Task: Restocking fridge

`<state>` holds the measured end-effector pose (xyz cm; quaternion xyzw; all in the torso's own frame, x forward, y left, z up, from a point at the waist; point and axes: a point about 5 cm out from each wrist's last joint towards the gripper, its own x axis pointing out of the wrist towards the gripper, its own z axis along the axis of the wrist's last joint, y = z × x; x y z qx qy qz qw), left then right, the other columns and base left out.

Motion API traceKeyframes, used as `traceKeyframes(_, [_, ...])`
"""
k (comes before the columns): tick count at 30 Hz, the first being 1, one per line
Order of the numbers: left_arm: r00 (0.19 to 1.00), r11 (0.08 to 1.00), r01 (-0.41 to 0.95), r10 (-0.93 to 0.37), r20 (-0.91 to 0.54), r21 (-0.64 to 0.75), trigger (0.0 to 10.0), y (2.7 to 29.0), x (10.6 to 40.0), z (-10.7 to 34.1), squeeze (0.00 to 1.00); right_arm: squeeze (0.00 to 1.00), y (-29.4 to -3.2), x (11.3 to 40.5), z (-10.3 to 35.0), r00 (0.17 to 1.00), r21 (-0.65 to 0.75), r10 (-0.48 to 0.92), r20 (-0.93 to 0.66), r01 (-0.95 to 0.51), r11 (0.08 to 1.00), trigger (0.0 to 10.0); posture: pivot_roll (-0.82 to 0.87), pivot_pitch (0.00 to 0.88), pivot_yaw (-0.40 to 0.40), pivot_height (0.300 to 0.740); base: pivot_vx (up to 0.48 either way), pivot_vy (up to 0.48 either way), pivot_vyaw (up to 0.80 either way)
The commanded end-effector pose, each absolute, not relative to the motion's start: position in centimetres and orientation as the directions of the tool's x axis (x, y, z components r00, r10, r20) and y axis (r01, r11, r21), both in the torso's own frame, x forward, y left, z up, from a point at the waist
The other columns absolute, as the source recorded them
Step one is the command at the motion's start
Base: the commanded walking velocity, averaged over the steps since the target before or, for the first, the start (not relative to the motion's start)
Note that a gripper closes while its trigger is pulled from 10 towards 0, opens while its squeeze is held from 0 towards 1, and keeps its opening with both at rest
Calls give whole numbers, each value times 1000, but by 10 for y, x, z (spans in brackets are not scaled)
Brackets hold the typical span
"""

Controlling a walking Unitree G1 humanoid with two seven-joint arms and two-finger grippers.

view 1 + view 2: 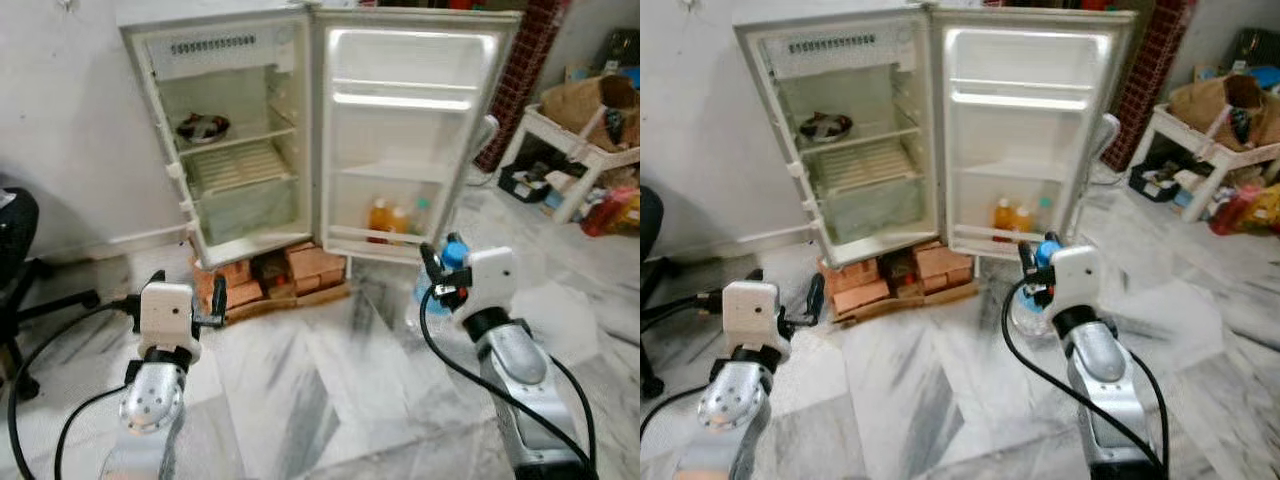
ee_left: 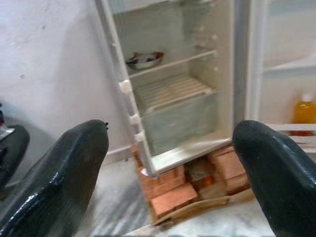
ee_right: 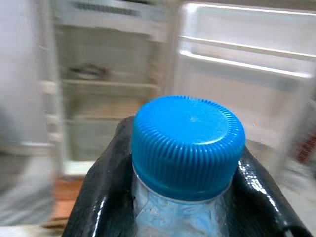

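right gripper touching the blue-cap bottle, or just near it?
Touching. The right wrist view shows the right gripper with both black fingers pressed against the bottle neck just under its blue cap.

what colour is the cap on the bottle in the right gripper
Blue, a ribbed plastic cap; clearest in the right wrist view.

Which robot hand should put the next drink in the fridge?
The right hand, probably. It is already shut on a water bottle with a blue cap, and it faces the open fridge door, where other bottles stand on the bottom shelf. The left hand is open and holds nothing.
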<state>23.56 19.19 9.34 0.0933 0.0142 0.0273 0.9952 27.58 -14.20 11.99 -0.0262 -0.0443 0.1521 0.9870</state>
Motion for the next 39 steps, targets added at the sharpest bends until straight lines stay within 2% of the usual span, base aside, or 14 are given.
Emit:
traceKeyframes(1, [1000, 986, -16, 17, -7, 166, 10000, 181, 238, 96, 0, 0, -151, 277, 133, 949, -92, 285, 132, -275, 957, 10000, 76, 0, -46, 740, 472, 0, 0])
traceKeyframes(8, [1000, 986, -13, 14, -9, 165, 10000, 180, 238, 96, 0, 0, -149, 278, 134, 939, -93, 314, 141, -303, 948, 10000, 77, 0, -50, 740, 472, 0, 0])
traceKeyframes(17, [1000, 985, -3, 5, -9, 171, 10000, 177, 240, 95, 0, 0, -145, 279, 136, 932, -112, 330, 150, -316, 942, 10000, 75, 0, -51, 740, 477, 0, 715])
traceKeyframes(31, [1000, 984, -1, 5, -20, 177, 10000, 175, 242, 93, 0, 0, -143, 281, 136, 931, -116, 333, 150, -318, 941, 10000, 77, 0, -51, 740, 476, 0, 0])
traceKeyframes(39, [999, 987, 10, -4, -38, 160, 10000, 171, 241, 90, 0, 0, -142, 281, 133, 934, -118, 330, 136, -316, 942, 10000, 77, 0, -53, 740, 275, -109, 0])
